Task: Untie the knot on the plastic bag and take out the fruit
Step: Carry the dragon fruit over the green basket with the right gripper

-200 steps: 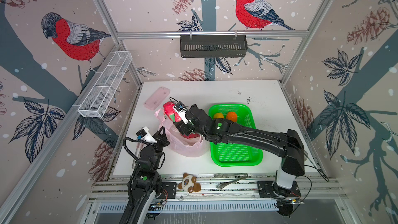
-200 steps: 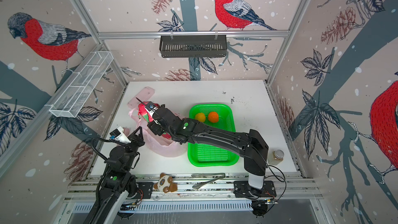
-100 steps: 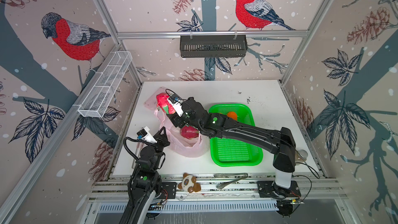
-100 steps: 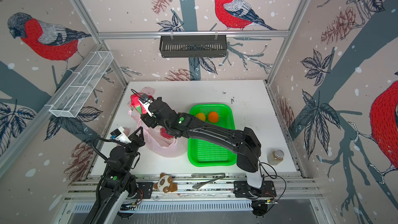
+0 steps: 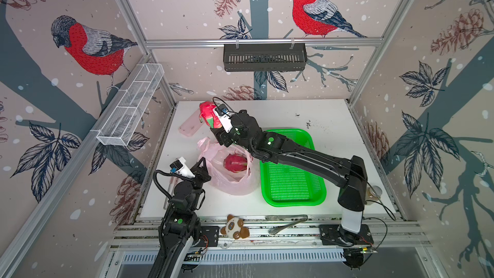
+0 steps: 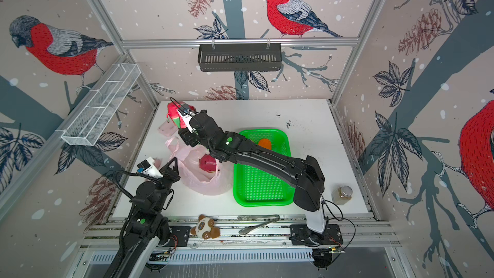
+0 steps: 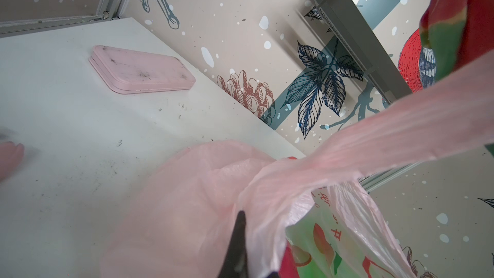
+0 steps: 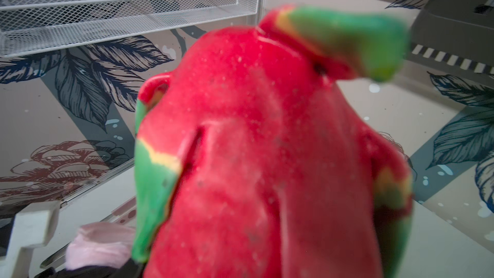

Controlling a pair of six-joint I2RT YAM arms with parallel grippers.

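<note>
Magenta-red, green-scaled dragon fruit (image 5: 207, 111) hangs clasped in right gripper (image 5: 213, 123) over tabletop's (image 5: 280, 114) far-left corner — lower into green mesh basket (image 5: 294, 204) before release; left gripper (image 5: 202, 163) pinches pale-pink plastic bag (image 5: 235, 186).

Surfaces you had on the desk (image 5: 334, 119)
Your plastic bag (image 5: 232, 180) was thin, translucent, crinkled film; the dragon fruit (image 8: 267, 156) looked matt and dust-speckled; the green basket (image 5: 291, 183) was glossy perforated plastic; the desk was matt, scuffed white.

The dragon fruit (image 5: 208, 113) is magenta-red with green tips, the plastic bag (image 5: 232, 184) pale pink, the basket (image 5: 291, 183) green.
</note>
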